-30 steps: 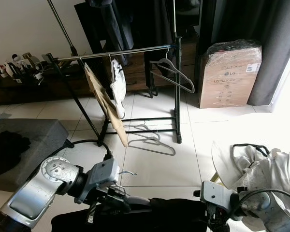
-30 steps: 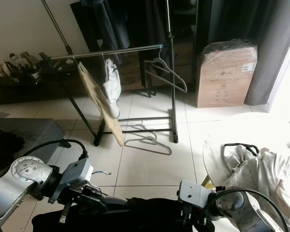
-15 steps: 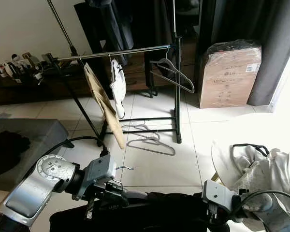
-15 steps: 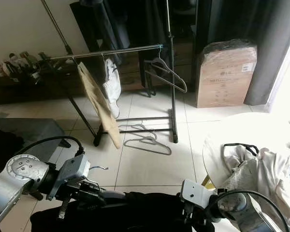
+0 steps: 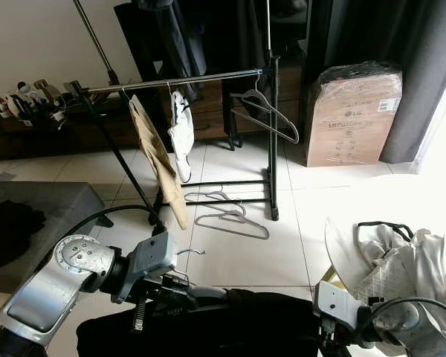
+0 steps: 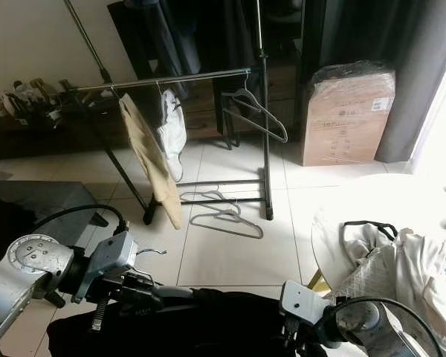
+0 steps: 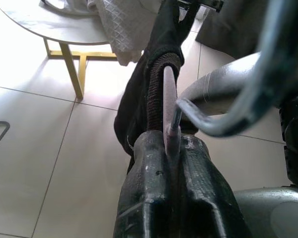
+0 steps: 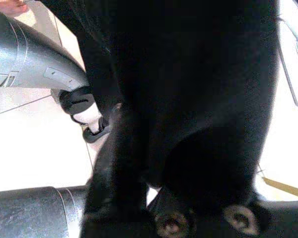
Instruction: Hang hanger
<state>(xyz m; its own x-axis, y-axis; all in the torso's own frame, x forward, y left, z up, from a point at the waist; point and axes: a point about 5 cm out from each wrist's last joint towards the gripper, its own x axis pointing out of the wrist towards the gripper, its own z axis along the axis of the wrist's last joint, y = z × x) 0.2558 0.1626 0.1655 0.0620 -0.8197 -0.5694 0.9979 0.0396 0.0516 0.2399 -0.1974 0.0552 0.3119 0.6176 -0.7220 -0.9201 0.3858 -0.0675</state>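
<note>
Presently the left arm reaches low across the robot's front, silver elbow joint bent, and its left end effector (image 7: 171, 173) is clamped on a hanger (image 7: 170, 106) whose thin pinkish bar sits pinched between the two ribbed black fingers (image 7: 144, 198). A black garment (image 5: 208, 327) of soft, matte cloth is draped over that hanger and spreads between both arms; its metal hook (image 5: 192, 253) curls up beside the left wrist. The right arm is bent inward low on the right, and its right end effector (image 8: 198, 218) grips the dark cloth.

Ahead on the glossy white tile floor (image 5: 245, 253) stands a black clothes rack (image 5: 271, 134) with a chrome rail (image 5: 171, 80). On the rail hang tan trousers (image 5: 157, 160), a white garment (image 5: 182, 134) and a bare grey hanger (image 5: 266, 113). More wire hangers (image 5: 227, 216) lie on the floor at the rack's base. A round white desk (image 5: 342, 249) at the right carries crumpled pale laundry (image 5: 409, 260) up to its near edge. A wrapped cardboard box (image 5: 353, 111) stands beside dark curtains (image 5: 416, 59).
</note>
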